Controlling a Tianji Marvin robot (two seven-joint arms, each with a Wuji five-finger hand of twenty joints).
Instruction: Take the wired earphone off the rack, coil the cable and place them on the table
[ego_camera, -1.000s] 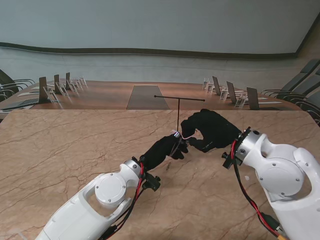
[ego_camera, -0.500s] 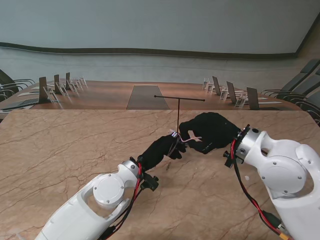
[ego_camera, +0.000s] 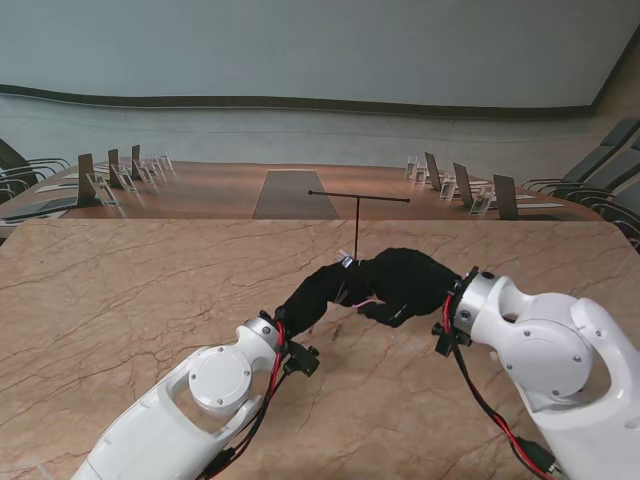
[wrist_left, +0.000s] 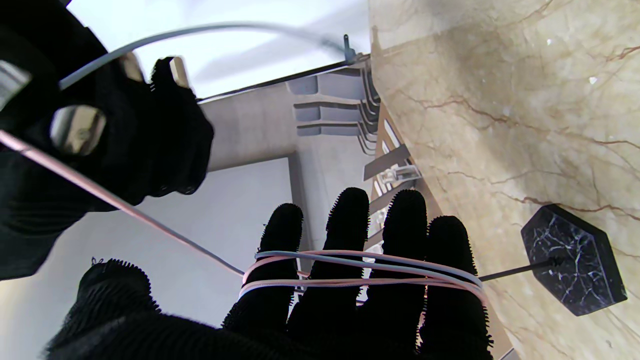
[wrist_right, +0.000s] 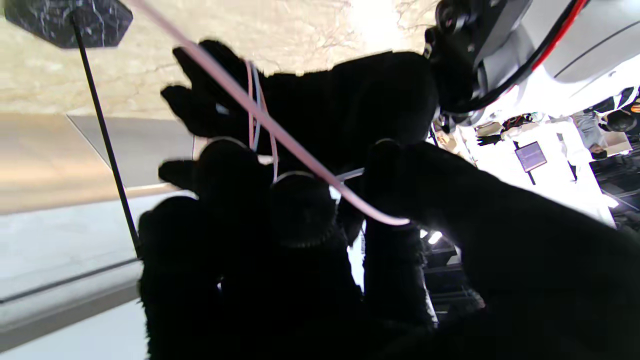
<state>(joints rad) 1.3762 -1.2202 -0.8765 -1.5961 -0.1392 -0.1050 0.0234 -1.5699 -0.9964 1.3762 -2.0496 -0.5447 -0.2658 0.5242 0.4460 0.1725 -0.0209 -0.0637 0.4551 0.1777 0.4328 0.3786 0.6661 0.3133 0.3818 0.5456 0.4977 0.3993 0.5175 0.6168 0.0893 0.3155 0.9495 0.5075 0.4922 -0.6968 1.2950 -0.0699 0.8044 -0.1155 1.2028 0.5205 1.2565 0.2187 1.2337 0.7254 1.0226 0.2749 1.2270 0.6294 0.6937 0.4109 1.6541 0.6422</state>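
The earphone cable (wrist_left: 360, 270), pale pink and blue, is wound in a few turns around the four straight fingers of my left hand (ego_camera: 322, 288). One strand (wrist_left: 125, 210) runs taut from that coil to my right hand (ego_camera: 405, 282), which is pinched shut on the cable (wrist_right: 300, 160). In the stand view both black-gloved hands meet just in front of the rack (ego_camera: 357, 228), a thin black T-shaped rod. Its black marble hexagonal base (wrist_left: 575, 267) sits on the table by my left fingertips. I cannot make out the earbuds.
The beige marble table (ego_camera: 130, 300) spreads to both sides of the hands. Beyond its far edge stands a brown conference table (ego_camera: 215, 190) with name stands and chairs.
My right hand has swung left and nearer to my left hand, now overlapping it. The left hand has lifted slightly toward the rack's rod.
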